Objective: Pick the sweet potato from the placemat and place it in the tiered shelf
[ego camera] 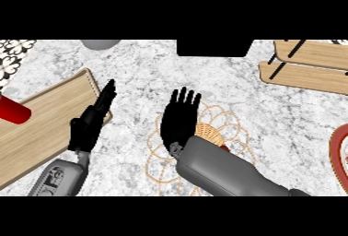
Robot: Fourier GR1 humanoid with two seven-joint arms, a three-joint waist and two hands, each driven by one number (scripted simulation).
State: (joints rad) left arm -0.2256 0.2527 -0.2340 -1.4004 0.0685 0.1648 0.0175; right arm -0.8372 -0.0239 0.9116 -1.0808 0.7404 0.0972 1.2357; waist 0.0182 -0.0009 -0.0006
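Head view. We look steeply down on a grey-white marble counter. Much is cut off: at the top edge a grey round object shows only its lower rim, and beside it a black block is sliced by the frame. At the upper left corner a patterned black-and-white patch peeks in; we cannot tell what it is. At the right edge a red-rimmed curve is mostly out of frame.

Upper right: the tiered shelf, two pale wooden boards with black struts, partly cut by the right edge.

Left: a wooden board lies slanted, a red cylinder on it, clipped by the left edge.

Centre: the woven placemat, looped wicker, largely covered by the right forearm. The right hand lies over the mat's left part, fingers straight and spread toward the top of the frame, grasping nothing.

The sweet potato is hard to make out: only a small reddish-brown sliver shows on the mat, just right of the right wrist, below and right of the palm, the rest hidden under the forearm. We cannot tell whether the arm touches it.

The left hand sits at centre left by the board's edge, fingers straight, pointing up-frame, holding nothing.
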